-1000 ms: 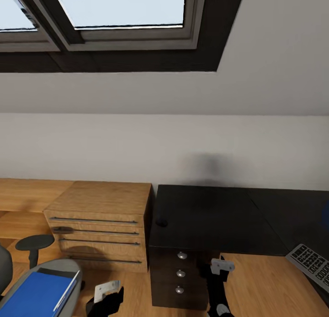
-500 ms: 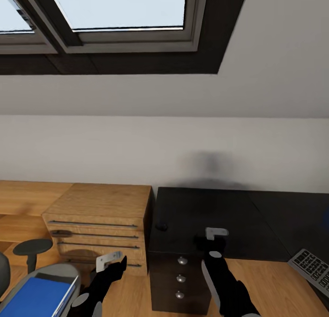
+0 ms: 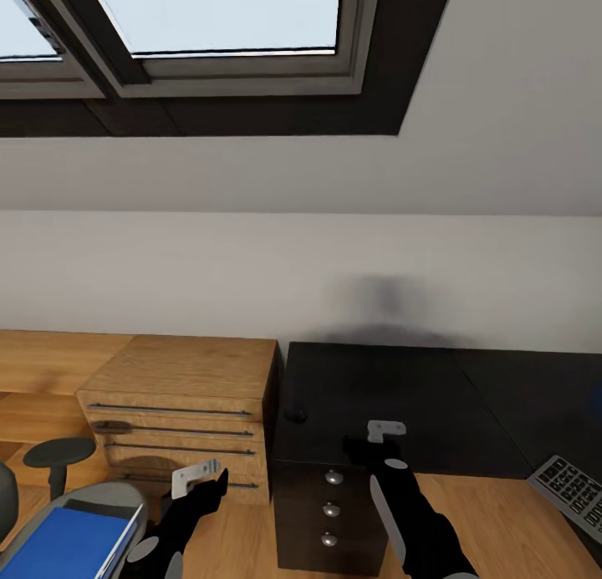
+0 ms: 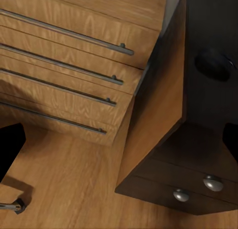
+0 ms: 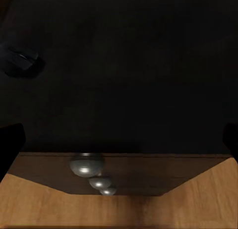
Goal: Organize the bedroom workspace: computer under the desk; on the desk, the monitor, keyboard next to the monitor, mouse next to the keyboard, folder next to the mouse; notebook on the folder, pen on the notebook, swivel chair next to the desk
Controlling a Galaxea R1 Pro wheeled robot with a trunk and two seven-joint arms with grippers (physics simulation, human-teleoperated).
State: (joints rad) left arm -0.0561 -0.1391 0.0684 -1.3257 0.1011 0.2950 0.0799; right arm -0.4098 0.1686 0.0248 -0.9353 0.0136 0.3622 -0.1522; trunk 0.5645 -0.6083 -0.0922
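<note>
head view: the desk [image 3: 393,395] fills the middle and right, its glossy black top bare across the middle. its left edge runs just beside the light wooden chest [image 3: 180,412], with a thin gap between them. the drawer unit [image 3: 332,512] with three silver knobs sits under the desk's near-left corner. the mouse [image 3: 294,413] lies on the desk close to that left edge, well apart from the keyboard [image 3: 573,487], which is cut off at the right border near the desk's near edge. wooden floor [image 3: 493,520] is open between the drawer unit and the keyboard.

the swivel chair [image 3: 58,495] is at the near left, one armrest up; the folder [image 3: 63,541] lies flat on its seat, with a thin pale strip along its right edge that i cannot identify.

right claw [image 3: 368,447] hovers over the desk's near edge above the drawer unit; its fingertips show at both sides of the right wrist view, spread wide and empty. left claw [image 3: 201,483] is over the floor in front of the chest, beside the chair; whether it is spread or closed, i cannot tell.

versus half a second ago: right claw has shifted slightly left and nearer along the desk edge; left claw has dipped a little. the mouse, folder and chair are unchanged.
</note>
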